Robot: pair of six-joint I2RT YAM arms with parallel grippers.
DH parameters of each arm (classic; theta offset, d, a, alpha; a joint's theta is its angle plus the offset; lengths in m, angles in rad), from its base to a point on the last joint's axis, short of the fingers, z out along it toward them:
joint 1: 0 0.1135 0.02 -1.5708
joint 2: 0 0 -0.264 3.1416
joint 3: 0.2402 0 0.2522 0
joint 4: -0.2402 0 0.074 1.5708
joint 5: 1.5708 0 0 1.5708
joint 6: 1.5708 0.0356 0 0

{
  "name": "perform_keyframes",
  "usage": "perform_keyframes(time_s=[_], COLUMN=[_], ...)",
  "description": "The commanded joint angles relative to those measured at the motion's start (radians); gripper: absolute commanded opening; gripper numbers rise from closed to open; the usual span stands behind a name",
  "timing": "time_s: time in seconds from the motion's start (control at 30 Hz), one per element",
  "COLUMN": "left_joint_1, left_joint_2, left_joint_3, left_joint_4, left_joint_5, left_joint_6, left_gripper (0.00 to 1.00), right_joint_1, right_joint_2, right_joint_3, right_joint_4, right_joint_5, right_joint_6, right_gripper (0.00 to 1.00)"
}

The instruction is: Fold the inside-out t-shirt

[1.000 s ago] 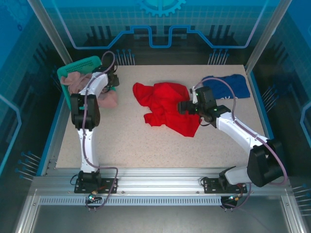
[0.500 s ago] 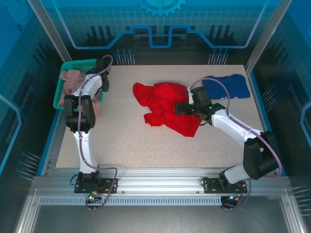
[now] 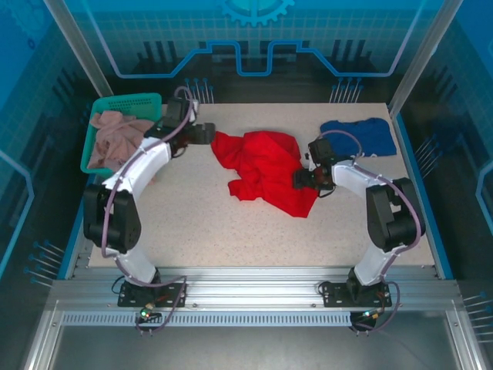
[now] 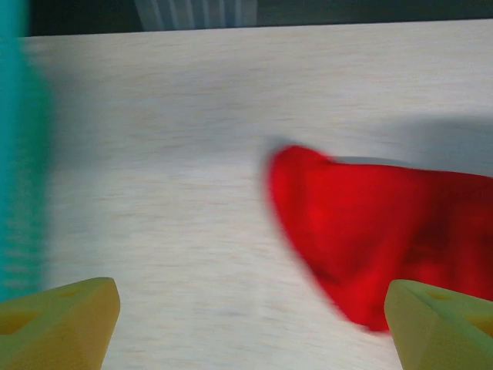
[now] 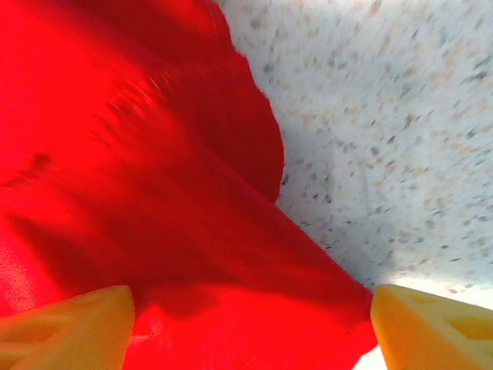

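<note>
Pale speckled bench, right tool had dropped, fingers spread, onto the right edge of the crumpled red t-shirt lying mid-bench, left tool had swung from the green basket to the shirt's left edge, spread and empty, blue walls beyond.

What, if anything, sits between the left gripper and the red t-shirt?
Nothing visible does. The left gripper stands open just beside the left edge of the red t-shirt, with bare table between them.
</note>
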Motion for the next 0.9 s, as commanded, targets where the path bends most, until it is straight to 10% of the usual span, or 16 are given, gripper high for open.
perform_keyframes(time_s=[0.0,0.27,0.37,0.5,0.87], left_joint_1=[-0.087,-0.257,-0.266,-0.259,-0.067], left_joint_2=[0.060,0.230,0.280,0.293,-0.371], left_joint_3=[-0.126,-0.151,-0.135,-0.087,-0.169], left_joint_4=[0.083,0.109,0.131,0.077,0.268], left_joint_5=[0.214,0.259,0.300,0.268,0.121], left_joint_6=[-0.126,-0.102,-0.092,-0.062,-0.194], left_gripper=[0.90,0.83,0.63,0.18,0.01], right_joint_1=[0.005,-0.005,-0.007,-0.019,-0.112], right_joint_2=[0.061,0.004,-0.070,-0.177,-0.588], right_joint_3=[0.023,-0.022,-0.036,-0.012,0.299], right_joint_4=[-0.036,0.074,0.100,0.095,0.075], right_joint_5=[-0.051,-0.057,-0.049,-0.071,-0.068], right_joint_6=[0.032,0.020,0.015,0.025,-0.029], right_gripper=[0.71,0.17,0.00,0.00,0.00])
